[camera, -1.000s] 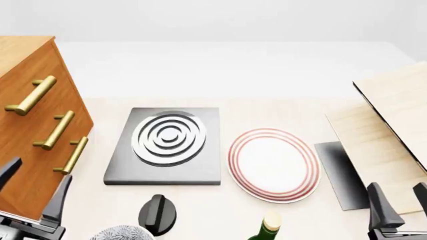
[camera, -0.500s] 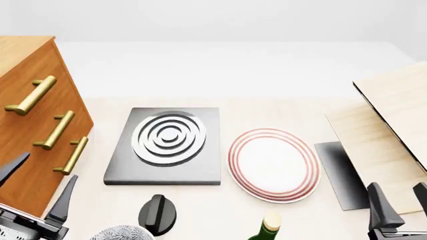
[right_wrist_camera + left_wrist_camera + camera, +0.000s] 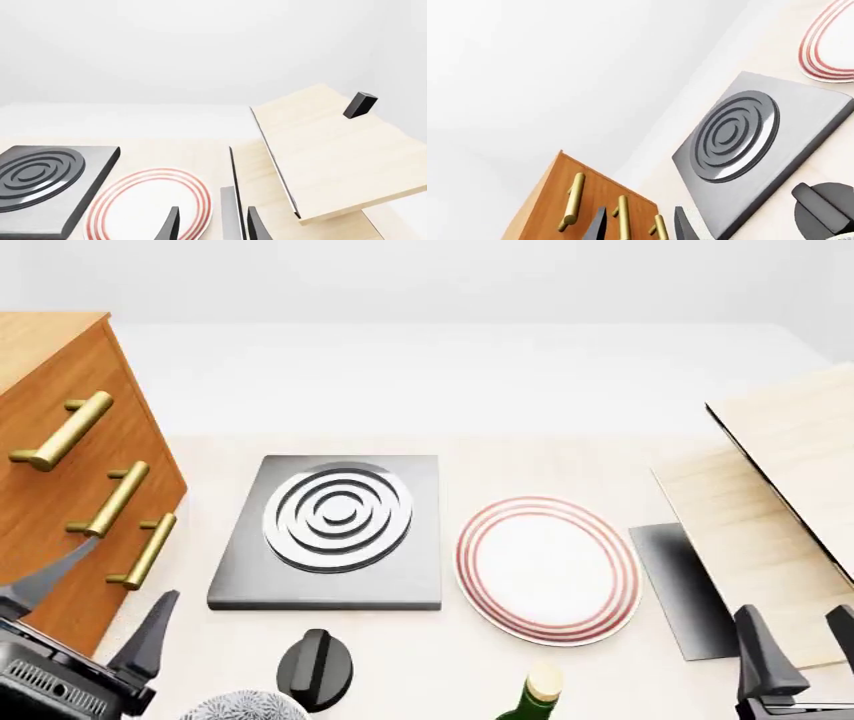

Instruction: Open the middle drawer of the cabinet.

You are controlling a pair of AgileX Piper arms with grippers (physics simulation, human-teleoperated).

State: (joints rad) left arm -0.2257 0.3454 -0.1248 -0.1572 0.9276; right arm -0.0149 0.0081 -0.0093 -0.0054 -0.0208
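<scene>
Hovering low beside the cabinet [image 3: 67, 440], the left gripper [image 3: 100, 590] has its two dark fingers spread wide with nothing between them; one fingertip lies over the cabinet's lower front in the front view, though I cannot tell whether it touches the wood. The right gripper [image 3: 798, 640] sits well away from the cabinet, its fingers parted and empty too.

This looks like the approach step: the drawer has not been gripped, and all three fronts sit flush. The next move seems to call for lifting the left gripper up the cabinet's face and lining the open fingers across the bar of the middle drawer [image 3: 87, 505], then closing on that bar and pulling straight out from the cabinet. In the left wrist view the fingers point between the handles, so a small correction may be needed.

The middle drawer is the second of three stacked orange-brown wooden fronts, shut, carrying one brass bar handle [image 3: 110, 500] on two short posts, matching those on the drawers above and below.
</scene>
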